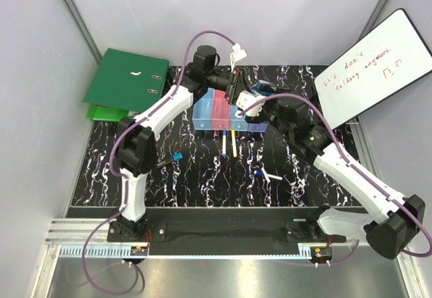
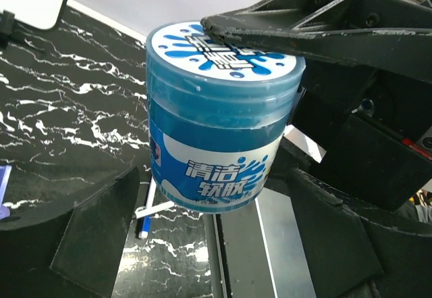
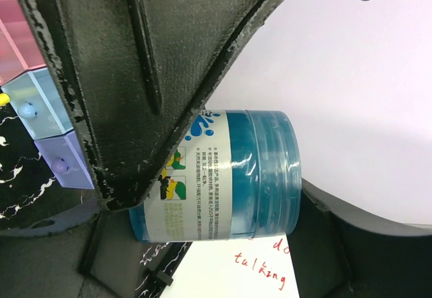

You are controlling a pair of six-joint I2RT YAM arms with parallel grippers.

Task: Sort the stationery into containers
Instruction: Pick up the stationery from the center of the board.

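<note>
One item aloft: notes blue-white jar [image 2: 216,129] clamped lid-to-base in right gripper [image 1: 253,105], above right end of containers [image 1: 202,117]. Notes left gripper [image 1: 234,87] spread wide around same jar, without grip on it.

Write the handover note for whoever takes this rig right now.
Right claw: shut on the blue jar, lifted off the table near the bins.
Left claw: open, straddling the jar, one finger on either side.
Loose on the table: two pens just in front of the bins, a small blue item, a white stick.
Done: cannot tell; the bins' contents are not visible.
Left: bin the jar, then the loose items.
</note>
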